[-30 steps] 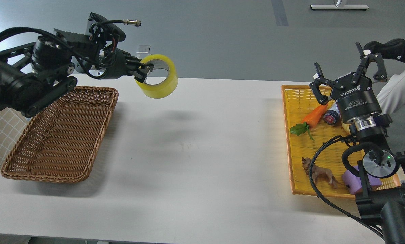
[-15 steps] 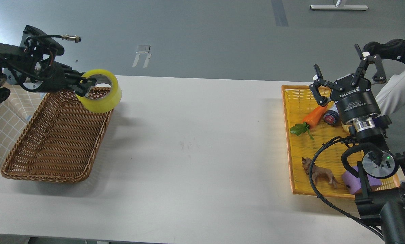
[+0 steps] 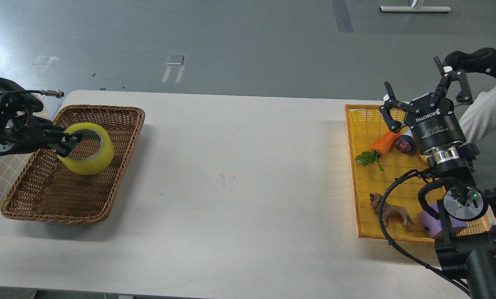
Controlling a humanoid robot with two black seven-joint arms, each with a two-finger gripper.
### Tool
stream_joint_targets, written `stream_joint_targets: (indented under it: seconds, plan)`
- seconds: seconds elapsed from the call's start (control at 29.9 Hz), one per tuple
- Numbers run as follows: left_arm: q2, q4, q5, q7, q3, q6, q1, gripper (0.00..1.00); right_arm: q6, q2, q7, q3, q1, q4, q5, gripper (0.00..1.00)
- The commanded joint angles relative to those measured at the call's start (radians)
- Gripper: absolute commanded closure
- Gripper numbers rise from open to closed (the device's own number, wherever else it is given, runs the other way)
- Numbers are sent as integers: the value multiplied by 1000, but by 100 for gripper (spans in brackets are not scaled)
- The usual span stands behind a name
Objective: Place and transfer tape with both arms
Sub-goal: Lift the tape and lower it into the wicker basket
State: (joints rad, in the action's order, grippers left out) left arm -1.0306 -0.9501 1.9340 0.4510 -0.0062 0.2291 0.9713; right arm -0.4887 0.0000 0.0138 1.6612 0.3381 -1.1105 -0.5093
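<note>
The tape (image 3: 89, 153) is a wide yellow roll with a grey-white core. My left gripper (image 3: 65, 143) is shut on its rim and holds it over the middle of the brown wicker basket (image 3: 119, 114) at the left, low near the basket floor. I cannot tell whether the roll touches the floor. My right gripper (image 3: 422, 97) is open and empty, fingers spread, above the far end of the yellow tray (image 3: 364, 124) at the right.
The yellow tray holds a toy carrot (image 3: 384, 142), a small dark bottle (image 3: 404, 143), a brown toy animal (image 3: 391, 213) and a purple block (image 3: 430, 220). The white table (image 3: 248, 174) lies between basket and tray.
My left gripper has carried the tape left and down, from above the table beyond the basket to low over the basket's middle. The right arm has barely moved.
</note>
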Motion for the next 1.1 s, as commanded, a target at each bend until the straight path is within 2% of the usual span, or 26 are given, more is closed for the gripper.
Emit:
stream_joint_targets:
  seconds: [0.0,0.7,1.0,1.07]
  plan:
    - [9,30,-10,1,-1,-23,-37,100,0,0,0,0,-2,0,0,0]
    - [70,152,-59,18,0,-51,-105,100,0,0,0,0,-11,0,0,0]
    - [75,154,-59,18,-1,-51,-105,100,0,0,0,0,-13,0,0,0]
    - [75,154,-66,17,-1,-51,-105,79,0,0,0,0,-13,1,0,0]
